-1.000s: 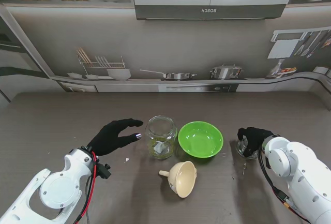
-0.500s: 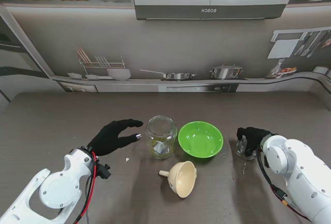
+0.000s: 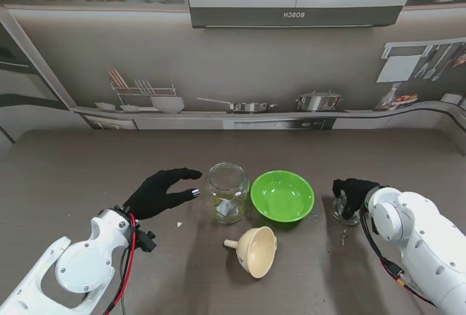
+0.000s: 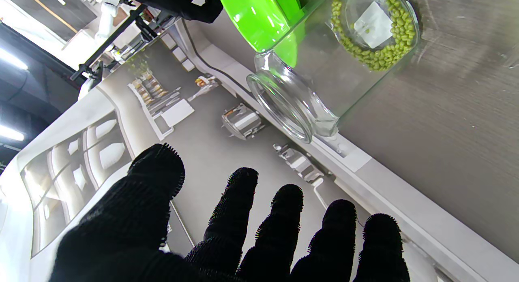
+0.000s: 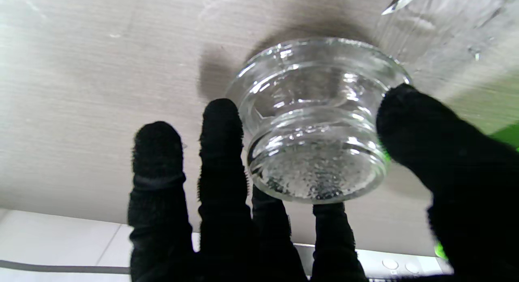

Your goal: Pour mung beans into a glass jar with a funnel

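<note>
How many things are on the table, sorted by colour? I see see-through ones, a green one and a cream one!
See-through glass: 2, the jar with green beans in the bottom, and the glass lid at the right robot hand
Green: 1, the bowl
Cream: 1, the funnel
Total: 4
</note>
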Robot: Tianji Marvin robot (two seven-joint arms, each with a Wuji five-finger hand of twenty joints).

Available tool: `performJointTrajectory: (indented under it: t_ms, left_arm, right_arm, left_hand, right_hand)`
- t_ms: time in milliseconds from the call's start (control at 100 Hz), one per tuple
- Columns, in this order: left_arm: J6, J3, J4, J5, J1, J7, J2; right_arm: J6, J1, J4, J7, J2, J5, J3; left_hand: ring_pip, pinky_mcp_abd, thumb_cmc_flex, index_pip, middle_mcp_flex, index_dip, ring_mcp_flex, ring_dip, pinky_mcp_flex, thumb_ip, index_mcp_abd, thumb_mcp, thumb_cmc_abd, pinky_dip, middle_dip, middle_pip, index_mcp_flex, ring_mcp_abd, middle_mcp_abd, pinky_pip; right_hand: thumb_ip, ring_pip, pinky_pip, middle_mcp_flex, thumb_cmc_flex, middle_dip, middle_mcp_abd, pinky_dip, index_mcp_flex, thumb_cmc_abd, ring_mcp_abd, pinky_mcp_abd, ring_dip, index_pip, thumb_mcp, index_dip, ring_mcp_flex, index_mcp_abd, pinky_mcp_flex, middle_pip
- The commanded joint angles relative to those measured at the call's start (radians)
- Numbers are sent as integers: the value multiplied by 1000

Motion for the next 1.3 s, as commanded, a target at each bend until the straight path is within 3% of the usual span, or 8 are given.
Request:
performJointTrajectory:
  t_ms: [0,290,340,400,820,870,1000,1290]
  left_arm:
    - [4,0,0,-2,2,-20,-1]
    - [5,1,1,-3,1,-25,0]
    - [5,1,1,-3,1,-25,0]
    - [6,1,0,-4,1,-26,0]
    - [12,2,-2,-7,0,-33,2]
    - [12,2,-2,-6,1,-34,2]
    - [14,2,-2,-6,1,-33,2]
    - [15,4,0,-8,-2,-38,2]
  right_arm:
    - [0,-40,50,46,-6,0,-29]
    - [-2,-18,98,9,-9,31,-67]
    - [-2,-12,109,3,-9,42,-75]
    - [-2,-6,119,4,-9,53,-84]
    - [-32,28,204,8,-4,112,-142]
    - [-37,33,216,4,-4,117,-149]
    - [-47,39,246,-24,-7,136,-159]
    - [-61,50,278,-38,-8,162,-180]
  left_hand:
    - [-4,-5,10,3,14,3,27,4,-8,35,0,-17,48,11,-2,-8,23,5,1,-29]
    - [-4,-4,10,5,14,4,27,4,-11,35,2,-21,50,11,-2,-8,29,3,0,-30]
    - [-4,-4,11,3,14,3,27,4,-10,35,2,-21,49,12,-2,-8,23,4,0,-30]
    - [-5,-4,11,4,13,4,26,4,-11,35,2,-21,51,12,-2,-9,25,4,-1,-30]
    - [-5,-4,11,3,12,4,26,4,-12,36,3,-24,52,12,-2,-9,24,2,-1,-30]
    - [-5,-3,11,5,12,5,25,4,-13,36,3,-24,52,12,-2,-9,28,3,-2,-30]
    - [-4,-3,12,4,13,5,27,4,-12,36,4,-24,51,12,-1,-8,28,4,1,-30]
    - [-5,-5,11,4,11,5,25,4,-13,36,3,-26,52,12,-2,-9,28,2,3,-30]
  right_hand:
    - [0,-48,-17,-10,-23,-83,-45,-19,45,-32,13,70,-33,-167,-18,-72,-3,-78,2,-121]
    - [24,102,64,202,160,-23,-83,-35,288,-19,-71,7,26,-4,121,-29,175,-71,137,-19]
    - [-46,142,90,236,207,0,-89,-48,311,-47,-82,1,42,23,145,-38,214,-67,167,-4]
    - [-74,173,104,259,242,16,-95,-52,321,-56,-98,-6,51,45,165,-37,247,-61,192,15]
    - [-40,211,117,278,219,55,-110,-56,293,42,-122,-21,70,60,152,-49,271,-72,231,38]
    - [-72,241,127,298,245,70,-115,-56,320,29,-137,-29,80,73,150,-47,286,-70,245,57]
    - [-147,311,161,405,323,125,-132,-73,424,10,-191,-40,94,221,140,-221,365,-69,296,96]
    - [-167,363,193,497,340,195,-139,-90,493,44,-255,-83,159,346,144,-285,442,-24,358,130]
